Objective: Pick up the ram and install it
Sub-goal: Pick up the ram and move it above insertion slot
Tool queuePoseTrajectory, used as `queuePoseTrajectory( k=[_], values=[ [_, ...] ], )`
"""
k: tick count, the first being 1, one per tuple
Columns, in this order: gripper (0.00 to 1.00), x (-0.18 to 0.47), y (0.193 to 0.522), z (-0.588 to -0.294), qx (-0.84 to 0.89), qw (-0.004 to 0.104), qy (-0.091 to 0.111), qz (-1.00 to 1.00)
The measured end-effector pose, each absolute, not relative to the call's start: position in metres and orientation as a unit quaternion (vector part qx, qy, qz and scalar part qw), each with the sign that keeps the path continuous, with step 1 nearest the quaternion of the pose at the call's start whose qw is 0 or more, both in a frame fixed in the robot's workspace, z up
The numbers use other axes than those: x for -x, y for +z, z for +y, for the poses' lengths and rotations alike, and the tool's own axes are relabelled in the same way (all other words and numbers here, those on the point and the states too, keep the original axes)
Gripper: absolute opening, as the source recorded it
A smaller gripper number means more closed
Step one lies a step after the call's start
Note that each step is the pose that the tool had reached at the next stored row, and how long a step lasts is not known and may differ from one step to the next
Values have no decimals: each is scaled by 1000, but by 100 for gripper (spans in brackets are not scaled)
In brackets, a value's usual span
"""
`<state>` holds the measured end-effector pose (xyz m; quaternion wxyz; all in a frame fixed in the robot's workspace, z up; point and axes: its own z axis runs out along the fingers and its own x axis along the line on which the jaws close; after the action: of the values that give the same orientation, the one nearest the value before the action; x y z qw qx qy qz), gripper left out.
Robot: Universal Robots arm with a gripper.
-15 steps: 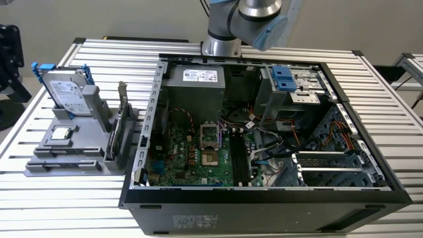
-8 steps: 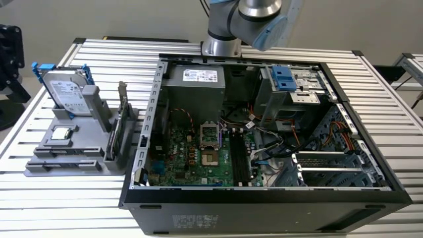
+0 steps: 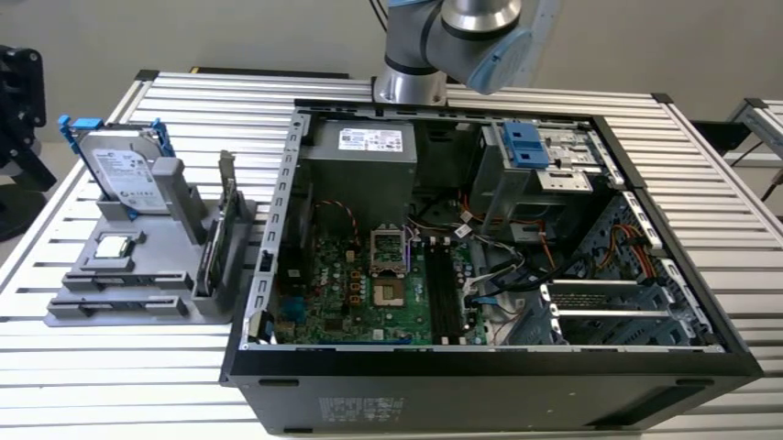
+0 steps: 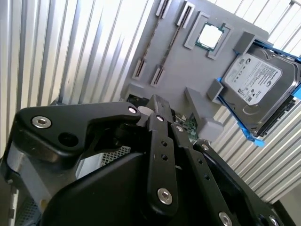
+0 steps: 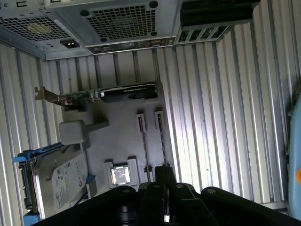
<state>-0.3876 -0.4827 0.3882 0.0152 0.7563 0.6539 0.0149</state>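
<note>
Noted gripper (image 4: 157,106) pointed toward the grey holder (image 4: 188,70), apart from it; clenched. Located the ram (image 4: 151,40) near the gripper: two slim sticks on edge, side by side in the holder's slots. Recorded processor (image 4: 209,35) and blue-bracketed hard drive (image 4: 256,80) seated beside them. Logged holder resting on the slatted surface (image 3: 147,385), at the exterior view's left of the open computer case (image 3: 490,385).
</note>
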Motion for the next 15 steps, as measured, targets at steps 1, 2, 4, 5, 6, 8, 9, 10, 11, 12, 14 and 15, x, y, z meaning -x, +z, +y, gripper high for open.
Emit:
queuePoseTrajectory(
  k=[1,2,4,5,6,8,9,10,11,12,14,15],
  values=[
    [0,388,388,-483,-756,15,15,654],
    [0,388,388,-483,-756,15,15,654],
    [0,388,388,-483,-757,15,15,654],
    [100,388,388,-483,-757,15,15,654],
    [100,388,388,-483,-757,15,15,653],
    [100,388,388,-483,-757,15,15,653],
    [100,388,388,-483,-757,15,15,653],
    [100,388,388,-483,-757,15,15,653],
    [100,388,388,-483,-757,15,15,653],
    [100,388,388,-483,-757,15,15,653],
    [100,388,388,-483,-757,15,15,653],
    [100,388,388,-483,-757,15,15,653]
  ],
)
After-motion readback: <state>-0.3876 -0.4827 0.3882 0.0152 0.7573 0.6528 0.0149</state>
